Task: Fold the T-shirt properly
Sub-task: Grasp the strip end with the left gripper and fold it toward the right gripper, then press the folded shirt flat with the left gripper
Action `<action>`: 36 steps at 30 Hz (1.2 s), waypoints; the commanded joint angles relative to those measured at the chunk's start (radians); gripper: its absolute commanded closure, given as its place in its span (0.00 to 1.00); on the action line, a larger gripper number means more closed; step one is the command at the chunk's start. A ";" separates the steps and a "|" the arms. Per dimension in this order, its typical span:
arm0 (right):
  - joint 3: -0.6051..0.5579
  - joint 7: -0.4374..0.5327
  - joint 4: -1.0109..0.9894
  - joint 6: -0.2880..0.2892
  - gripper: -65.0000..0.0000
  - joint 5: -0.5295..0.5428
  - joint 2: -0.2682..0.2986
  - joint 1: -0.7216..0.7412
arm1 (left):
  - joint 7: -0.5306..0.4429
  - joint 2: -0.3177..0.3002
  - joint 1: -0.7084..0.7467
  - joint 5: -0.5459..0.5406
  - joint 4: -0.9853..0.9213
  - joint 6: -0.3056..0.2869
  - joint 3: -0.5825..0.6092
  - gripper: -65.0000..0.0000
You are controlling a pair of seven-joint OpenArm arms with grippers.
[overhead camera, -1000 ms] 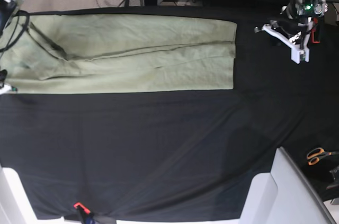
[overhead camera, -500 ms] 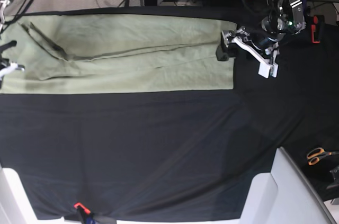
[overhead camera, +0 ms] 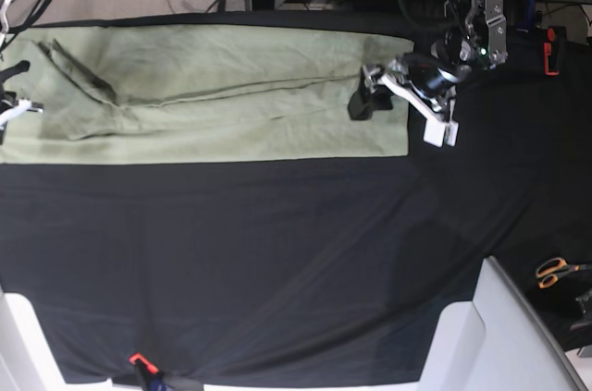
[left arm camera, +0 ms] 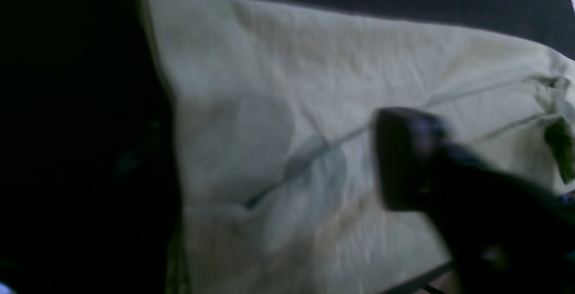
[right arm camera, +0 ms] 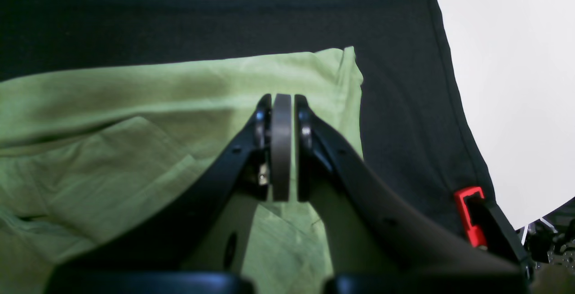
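The T-shirt (overhead camera: 213, 95) lies folded into a long band along the far edge of the black table cloth (overhead camera: 277, 262), running from the far left corner to past the middle in the base view. Its lengthwise fold lines show as shallow creases, and a sleeve edge makes a diagonal ridge near its left end.

The left gripper (overhead camera: 400, 112) hangs over the shirt's right-hand end, about midway across the band. In the base view its jaws stand apart, both dark fingers (overhead camera: 361, 103) over the green cloth. Nothing is between them. The left wrist view is blurred; it shows one dark finger (left arm camera: 406, 159) above the pale fabric (left arm camera: 314, 105) and the shirt's end edge against the cloth, but not whether the finger touches the shirt.

The right gripper (right arm camera: 281, 145) sits at the shirt's other end, near the left edge of the table cloth. Its wrist view shows the two black fingers pressed together on their grey pad, closed with no fabric caught between them, poised above the green shirt near one corner. A red clamp (right arm camera: 467, 215) shows at the cloth's border there.

Orange-handled scissors (overhead camera: 555, 271) lie off the near right corner.
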 commanded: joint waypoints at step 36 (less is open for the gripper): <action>-0.005 0.024 0.022 -0.002 0.97 0.006 -0.038 -0.009 | -0.030 0.125 0.211 0.481 0.569 0.124 -0.220 1.00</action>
